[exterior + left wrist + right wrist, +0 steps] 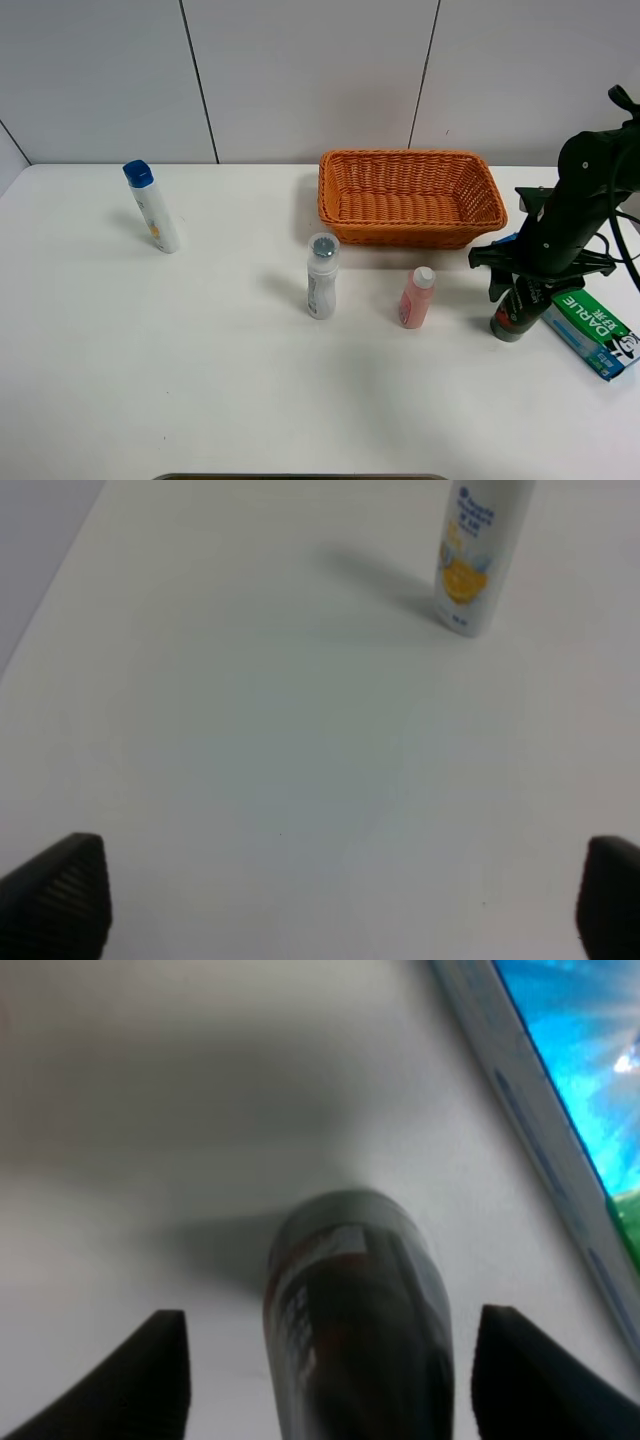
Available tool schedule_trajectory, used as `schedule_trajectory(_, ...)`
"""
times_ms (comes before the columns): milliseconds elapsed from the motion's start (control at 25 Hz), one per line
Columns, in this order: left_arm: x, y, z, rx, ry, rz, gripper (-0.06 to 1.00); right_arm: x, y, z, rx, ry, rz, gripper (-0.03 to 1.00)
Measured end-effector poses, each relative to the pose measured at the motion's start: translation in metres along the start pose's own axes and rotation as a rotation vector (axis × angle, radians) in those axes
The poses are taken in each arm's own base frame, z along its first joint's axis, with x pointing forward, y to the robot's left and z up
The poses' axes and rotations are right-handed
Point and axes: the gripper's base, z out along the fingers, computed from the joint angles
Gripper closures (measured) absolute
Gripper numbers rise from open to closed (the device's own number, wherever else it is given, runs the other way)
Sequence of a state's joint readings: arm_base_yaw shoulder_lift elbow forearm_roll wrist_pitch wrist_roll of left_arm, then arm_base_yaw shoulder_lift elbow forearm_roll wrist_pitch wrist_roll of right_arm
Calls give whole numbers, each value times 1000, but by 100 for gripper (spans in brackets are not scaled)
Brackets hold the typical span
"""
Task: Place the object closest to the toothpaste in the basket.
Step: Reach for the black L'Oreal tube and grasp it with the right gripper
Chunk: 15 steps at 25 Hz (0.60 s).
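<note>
Dark bottle (515,315) is my target: it stands upright on the bench (200,380) at the far right, just left of the toothpaste box (593,332) and nearer to me than the basket (400,230). Nothing else sits as close to the box, so I judge this is the one to move.

My right hand (520,290) is down around it, partly open and closing. In the right wrist view the bottle (355,1310) sits between the two fingers (150,1370) with a gap on either side, so nothing is gripped yet. The step in hand is the grasp. I want the bottle centred between the fingers and the hand low on the body, not at the cap, as I close, because a tall narrow bottle tips easily if one finger touches first. I would close gently and lift straight up.

The toothpaste box (560,1090) lies just beside the bottle. I cannot tell whether they touch, so the finger on that side could nudge or catch it.

Once lifted, the way to the basket runs left and away from me and looks open. The pink bottle (416,297) and the grey-capped bottle (321,276) stand further left, off that line.

My left hand (345,900) is spread wide and holds nothing, over bare bench near the blue-capped bottle (478,550), well away from the work.
</note>
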State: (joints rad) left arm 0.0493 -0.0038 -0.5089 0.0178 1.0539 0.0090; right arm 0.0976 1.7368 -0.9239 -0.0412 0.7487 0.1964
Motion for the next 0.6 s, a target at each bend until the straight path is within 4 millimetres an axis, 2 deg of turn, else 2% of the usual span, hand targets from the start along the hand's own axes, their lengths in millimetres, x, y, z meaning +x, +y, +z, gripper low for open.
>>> schedule_trajectory(240,0,0,0,0,0,0,0,-1,0,0,-5,-12,3,46)
schedule_trajectory(520,0,0,0,0,0,0,0,1,1,0,-11,12,13,67)
schedule_trajectory(600,0,0,0,0,0,0,0,1,1,0,-11,13,13,69)
